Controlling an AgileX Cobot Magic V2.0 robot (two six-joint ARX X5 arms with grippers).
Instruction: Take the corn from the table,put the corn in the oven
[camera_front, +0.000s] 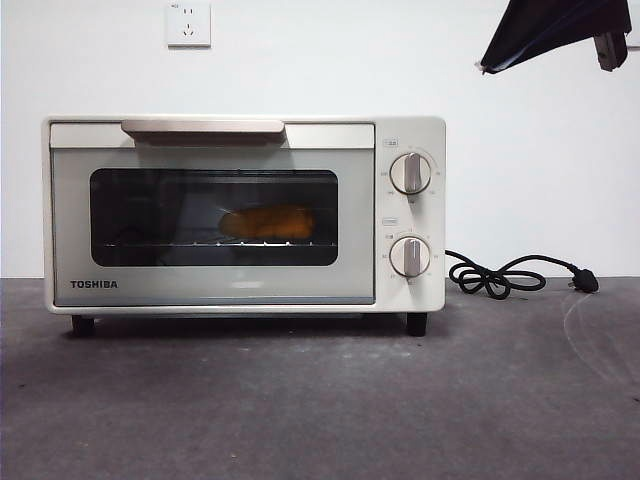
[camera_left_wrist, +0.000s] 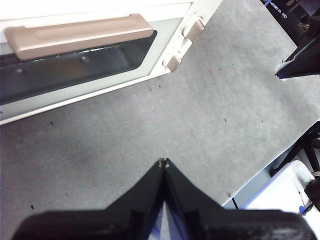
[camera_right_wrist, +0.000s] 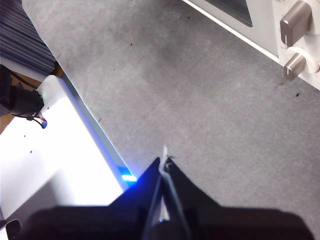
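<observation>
The corn (camera_front: 267, 222) lies on the wire rack inside the cream-white oven (camera_front: 243, 213), seen through the dark glass window. The oven door is closed, its beige bar handle (camera_left_wrist: 77, 35) along the top. My left gripper (camera_left_wrist: 163, 162) hovers above the grey table (camera_left_wrist: 165, 125) in front of the oven, shut and holding nothing. Over the table near its edge, my right gripper (camera_right_wrist: 164, 161) is shut and holds nothing, with the oven's two knobs (camera_right_wrist: 295, 45) across the table from it. A black arm tip (camera_front: 556, 32) shows at the front view's top right corner.
A black cord with plug (camera_front: 520, 275) lies coiled on the table right of the oven. A wall socket (camera_front: 189, 24) sits above the oven. A white base with a blue light (camera_right_wrist: 60, 150) borders the table edge in the right wrist view.
</observation>
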